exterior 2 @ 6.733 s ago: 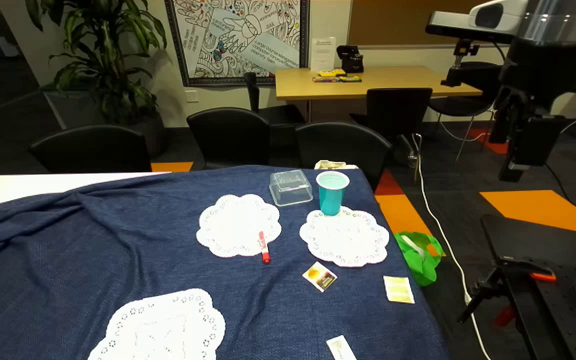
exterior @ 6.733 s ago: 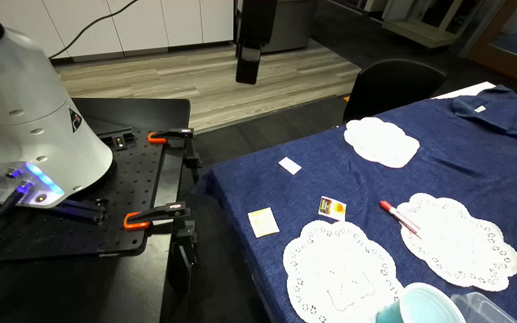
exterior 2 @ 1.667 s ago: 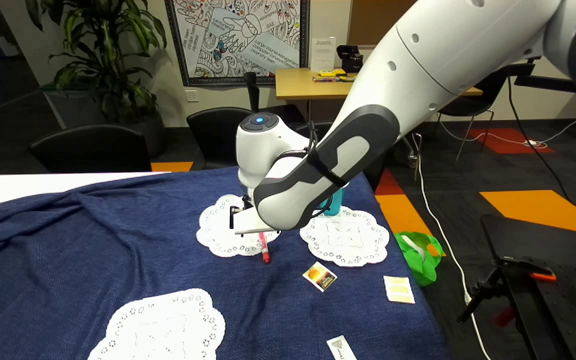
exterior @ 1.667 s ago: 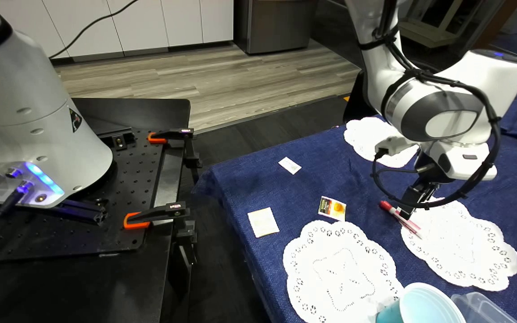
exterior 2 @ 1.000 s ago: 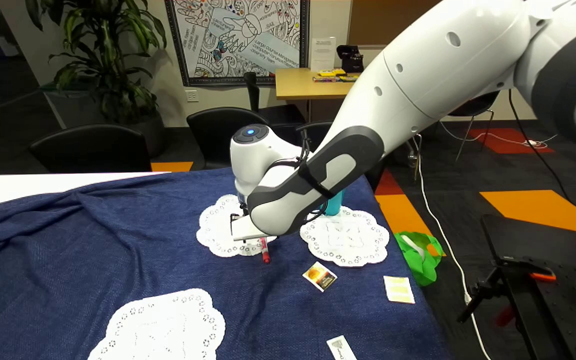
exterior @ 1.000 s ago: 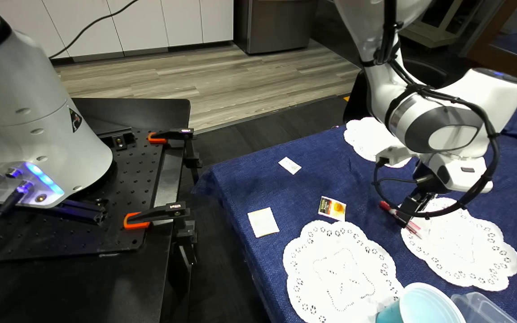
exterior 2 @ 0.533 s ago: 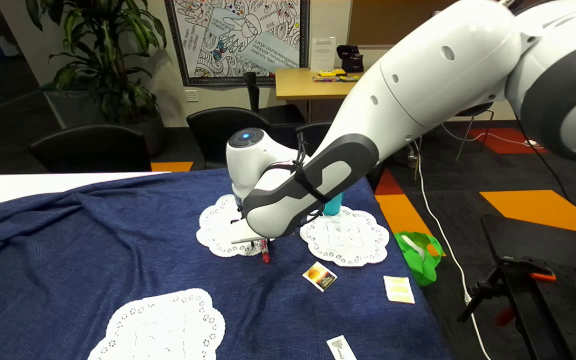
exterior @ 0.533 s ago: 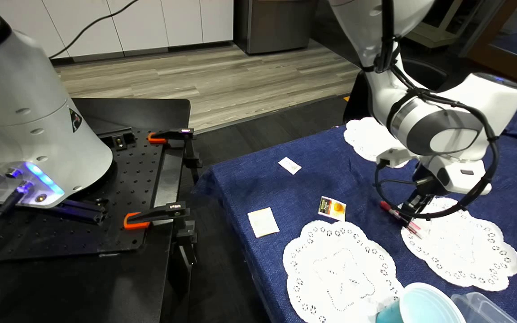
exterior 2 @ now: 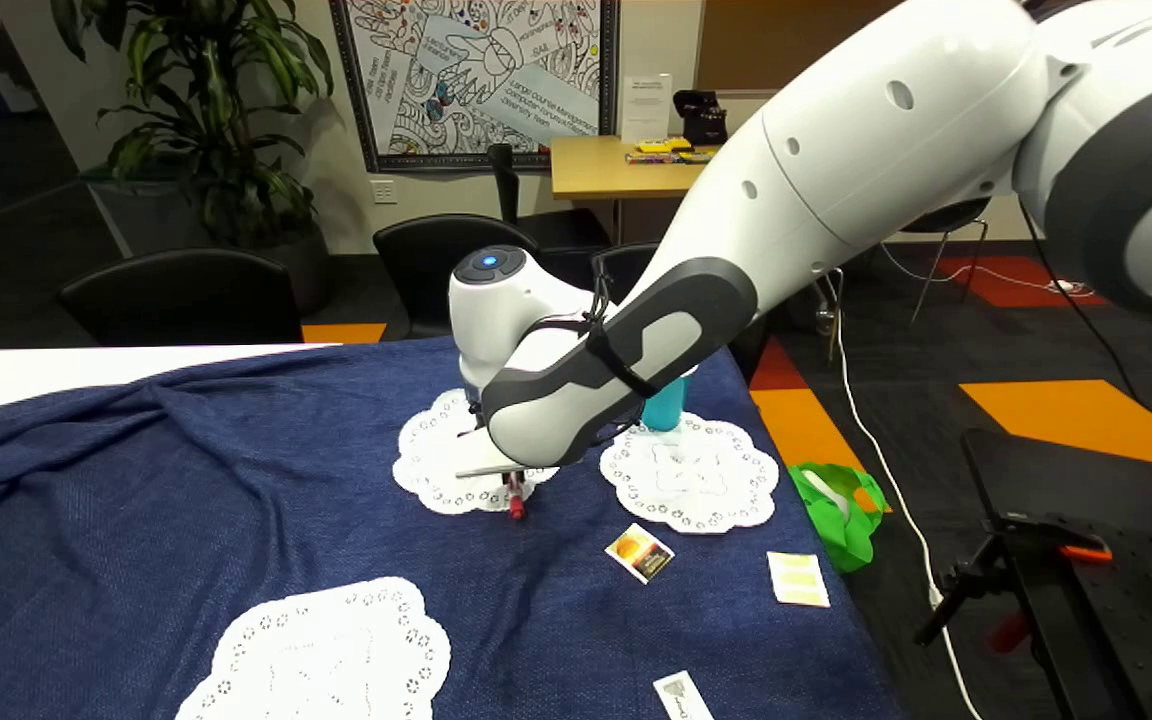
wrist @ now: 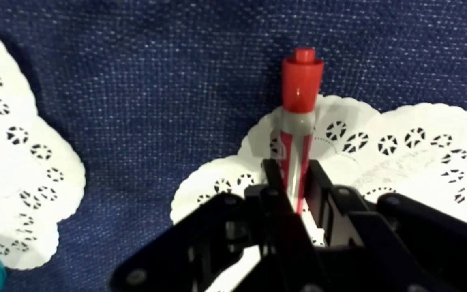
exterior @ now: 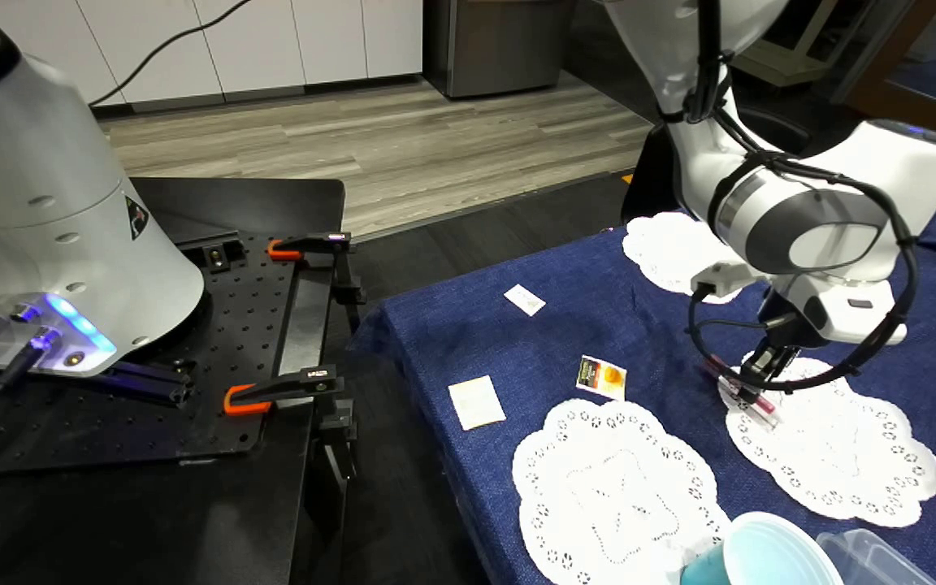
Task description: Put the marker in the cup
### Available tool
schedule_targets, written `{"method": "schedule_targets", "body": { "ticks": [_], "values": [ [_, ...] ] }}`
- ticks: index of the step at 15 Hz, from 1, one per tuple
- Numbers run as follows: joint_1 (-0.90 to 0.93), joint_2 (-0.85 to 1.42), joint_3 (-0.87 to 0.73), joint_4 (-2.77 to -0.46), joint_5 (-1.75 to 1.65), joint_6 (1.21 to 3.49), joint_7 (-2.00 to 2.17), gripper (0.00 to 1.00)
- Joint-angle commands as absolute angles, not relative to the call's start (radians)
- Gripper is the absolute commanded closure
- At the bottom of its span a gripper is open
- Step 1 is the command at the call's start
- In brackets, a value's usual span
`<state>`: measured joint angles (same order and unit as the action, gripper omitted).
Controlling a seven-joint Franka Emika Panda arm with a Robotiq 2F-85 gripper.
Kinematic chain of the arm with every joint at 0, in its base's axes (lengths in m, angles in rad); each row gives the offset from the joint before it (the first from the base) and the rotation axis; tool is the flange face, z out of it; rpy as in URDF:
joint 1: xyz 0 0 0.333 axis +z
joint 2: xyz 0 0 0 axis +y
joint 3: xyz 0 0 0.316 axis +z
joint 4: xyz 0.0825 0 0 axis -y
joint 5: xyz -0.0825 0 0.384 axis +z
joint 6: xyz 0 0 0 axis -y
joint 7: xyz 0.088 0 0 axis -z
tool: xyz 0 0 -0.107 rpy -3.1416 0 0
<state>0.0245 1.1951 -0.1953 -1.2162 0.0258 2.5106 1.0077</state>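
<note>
My tool (wrist: 293, 172) clamps the marker (wrist: 298, 123) behind its red cap (wrist: 301, 86), over a doily (wrist: 408, 158). In the wrist view the cap points to 12 o'clock, probably leaving one end clear for insertion. I cannot confirm lift-off. In an exterior view the upright cup (exterior: 770, 552) stands at the tool's 6 o'clock, presumably to receive the marker.

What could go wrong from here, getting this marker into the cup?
The marker lies crosswise in the gripper, so it may catch on the cup instead of dropping in. In an exterior view the arm hides much of the cup, so aim may suffer. The clear container beside the cup might get bumped.
</note>
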Motion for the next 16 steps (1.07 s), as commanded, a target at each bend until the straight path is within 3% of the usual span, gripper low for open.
{"method": "schedule_targets", "body": {
  "ticks": [1,16],
  "values": [
    [0.017,1.035,-0.168,-1.384,0.043,2.533,0.971,0.95],
    [-0.002,0.383,-0.107,-2.02,0.067,2.477,0.416,0.95]
  ]
}}
